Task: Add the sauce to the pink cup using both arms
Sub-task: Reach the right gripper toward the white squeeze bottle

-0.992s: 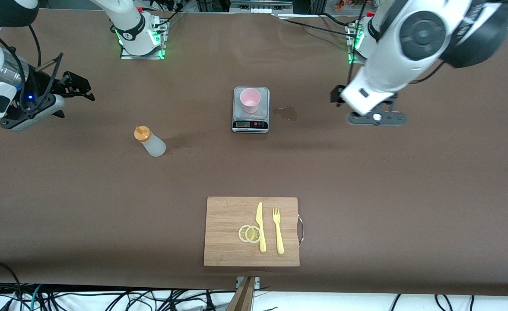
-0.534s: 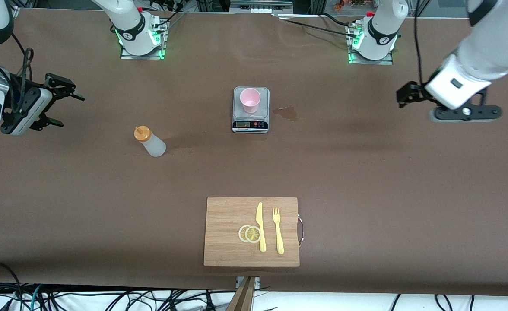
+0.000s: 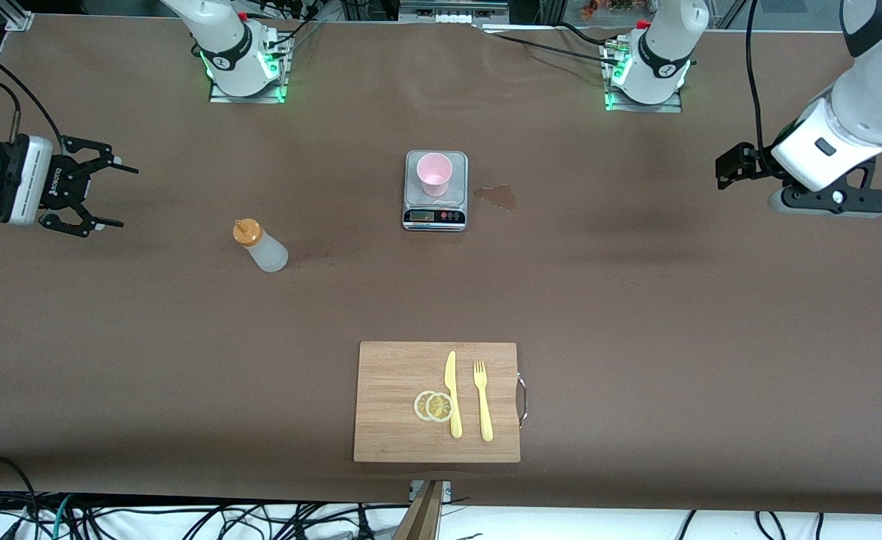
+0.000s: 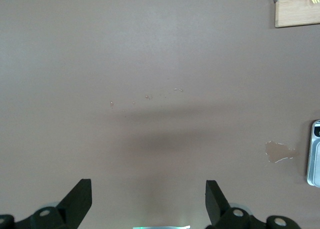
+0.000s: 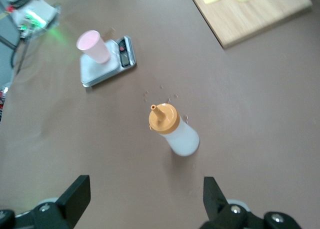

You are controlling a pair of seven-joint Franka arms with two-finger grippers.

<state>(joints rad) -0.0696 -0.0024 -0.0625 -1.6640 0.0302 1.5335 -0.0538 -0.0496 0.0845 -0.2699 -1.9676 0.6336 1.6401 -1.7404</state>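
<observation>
The sauce bottle [image 3: 261, 247], whitish with an orange nozzle cap, stands on the brown table toward the right arm's end; it also shows in the right wrist view [image 5: 176, 133]. The pink cup [image 3: 434, 173] stands upright on the grey scale [image 3: 435, 216], also seen in the right wrist view [image 5: 93, 45]. My right gripper [image 3: 122, 196] is open and empty, in the air at the right arm's end, pointing at the bottle from well short of it [image 5: 146, 189]. My left gripper [image 3: 727, 171] is open and empty over bare table at the left arm's end [image 4: 148, 186].
A wooden cutting board [image 3: 392, 420] near the front edge holds a yellow knife [image 3: 452, 394], a yellow fork [image 3: 483, 400] and lemon slices [image 3: 433, 406]. A small sauce stain [image 3: 497, 196] lies beside the scale.
My left arm has swung away from beside the scale to the left arm's end of the table. My right gripper has drawn back a little toward its end and come down.
</observation>
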